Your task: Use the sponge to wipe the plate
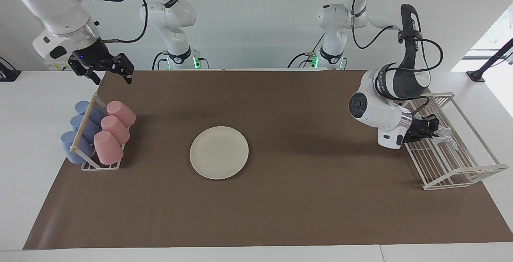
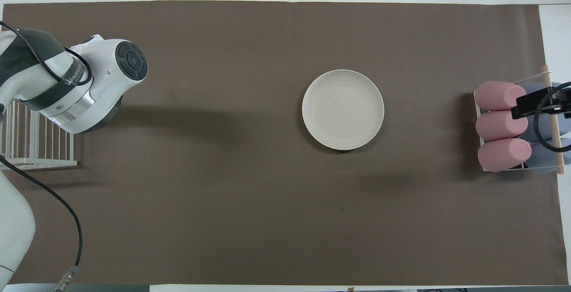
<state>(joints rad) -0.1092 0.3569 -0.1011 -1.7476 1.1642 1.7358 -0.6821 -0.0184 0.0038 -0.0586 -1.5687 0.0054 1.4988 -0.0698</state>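
The cream-white plate (image 1: 219, 152) (image 2: 343, 109) lies flat on the brown mat, mid-table, with nothing on it. The crinkled silvery sponge (image 1: 445, 136) is in the white wire rack (image 1: 461, 174) at the left arm's end of the table. My left gripper (image 1: 433, 127) is low inside that rack with its tip right at the sponge; whether it grips the sponge does not show. In the overhead view the left arm's wrist hides both. My right gripper (image 1: 108, 73) (image 2: 535, 104) hangs open and empty over the cup rack's end nearer the robots, waiting.
A cup rack (image 1: 100, 166) (image 2: 517, 167) holding pink and blue cups on their sides stands at the right arm's end of the mat. The wire rack (image 2: 26, 162) shows partly under the left arm. Brown mat surrounds the plate.
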